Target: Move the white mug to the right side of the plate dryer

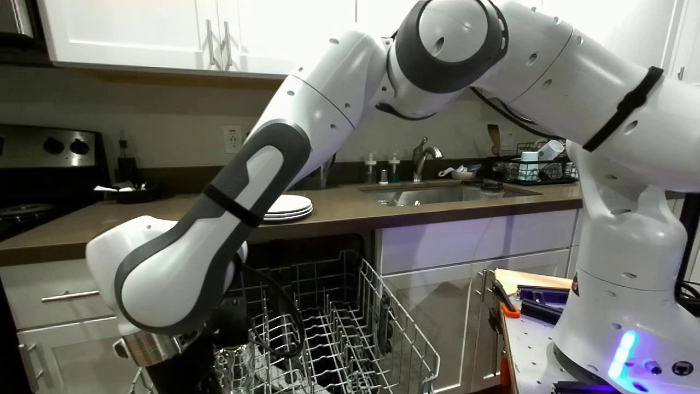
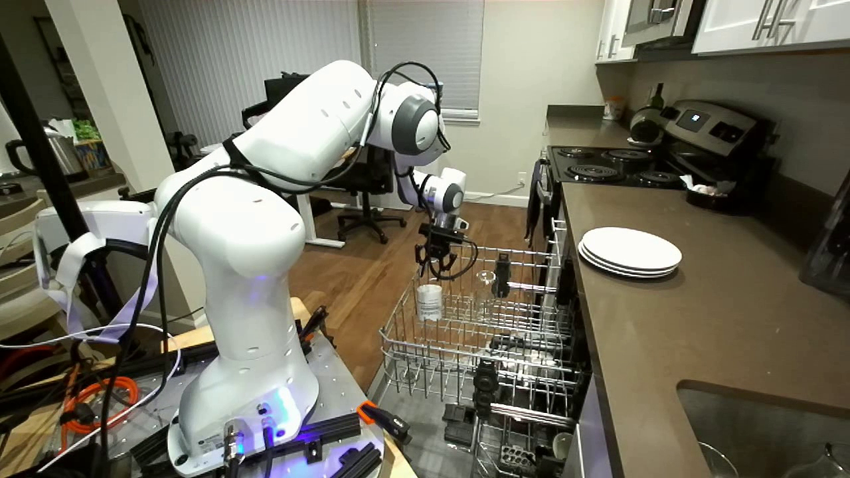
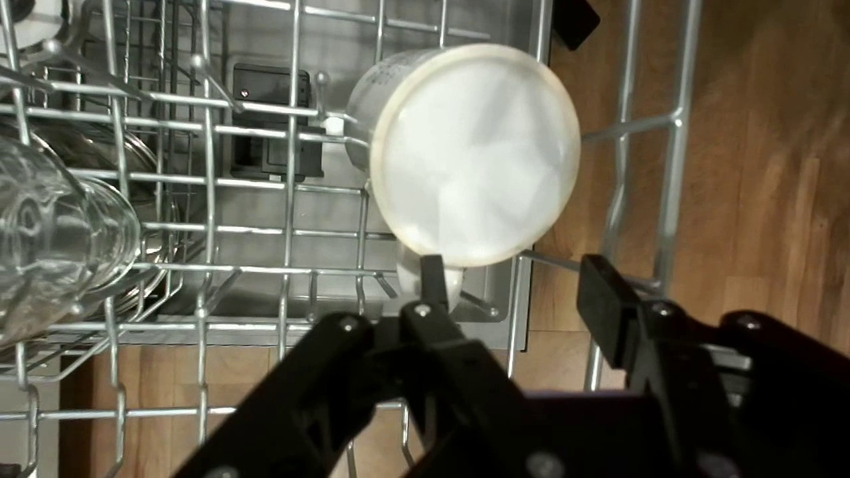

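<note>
fingers [image 3: 607,311] apart, plate dryer wires [image 3: 290,185] between white mug [image 3: 475,159] and glass [image 3: 66,232]

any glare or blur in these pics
Wrist view: the black two-fingered gripper looks soft towards the bottom edge, the white cylindrical mug looks sharper, clear glassware carries bright glints; in both exterior views, a blue-white light glares on the white robot base.
</note>
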Controlling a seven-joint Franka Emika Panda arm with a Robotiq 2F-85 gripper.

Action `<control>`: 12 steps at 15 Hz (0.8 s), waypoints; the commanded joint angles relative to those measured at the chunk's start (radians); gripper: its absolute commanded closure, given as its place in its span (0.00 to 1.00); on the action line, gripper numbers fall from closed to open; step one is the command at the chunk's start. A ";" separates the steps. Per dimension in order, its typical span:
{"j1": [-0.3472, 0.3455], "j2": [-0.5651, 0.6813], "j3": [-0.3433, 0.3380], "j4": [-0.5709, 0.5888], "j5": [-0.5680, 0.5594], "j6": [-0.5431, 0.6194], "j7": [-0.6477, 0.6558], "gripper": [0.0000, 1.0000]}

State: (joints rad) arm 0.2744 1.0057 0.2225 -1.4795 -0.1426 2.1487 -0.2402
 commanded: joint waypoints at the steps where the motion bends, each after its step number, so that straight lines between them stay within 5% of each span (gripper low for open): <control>1: -0.006 0.021 0.005 0.041 0.007 -0.031 -0.041 0.42; 12: -0.013 0.056 0.004 0.039 0.008 -0.004 -0.067 0.52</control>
State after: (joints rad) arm 0.2740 1.0366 0.2160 -1.4650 -0.1435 2.1489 -0.2724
